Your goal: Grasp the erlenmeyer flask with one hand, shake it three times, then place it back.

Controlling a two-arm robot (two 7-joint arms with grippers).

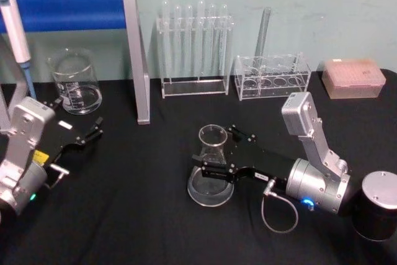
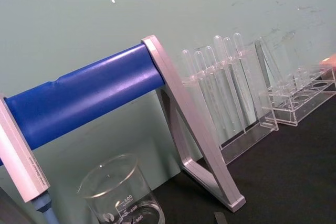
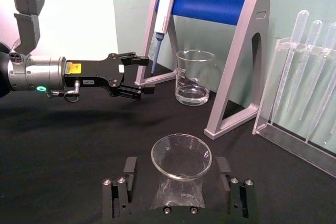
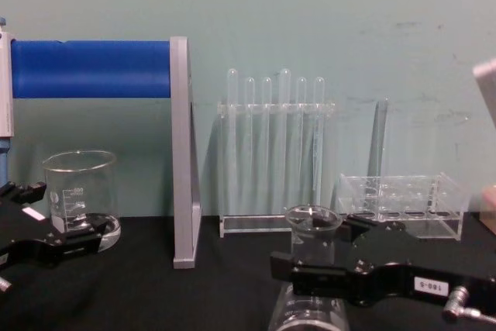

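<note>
The erlenmeyer flask (image 1: 211,185) stands upright on the black table, clear glass with a flared rim (image 3: 181,153) and a wide base. My right gripper (image 1: 218,151), the hand with a small digit label, reaches in from the right. It is open, one finger on each side of the flask's neck (image 4: 312,222), and the right wrist view shows a gap at both fingers (image 3: 129,169). My left gripper (image 1: 80,134) hovers open and holding nothing at the left, in front of the beaker, also seen across the table (image 3: 140,75).
A glass beaker (image 1: 75,82) sits at the back left under a blue-barred pipette stand (image 1: 74,9) holding a pipette (image 3: 164,9). Behind the flask stand a test tube rack (image 1: 193,48) and a lower clear rack (image 1: 272,76). A pink tip box (image 1: 353,77) lies back right.
</note>
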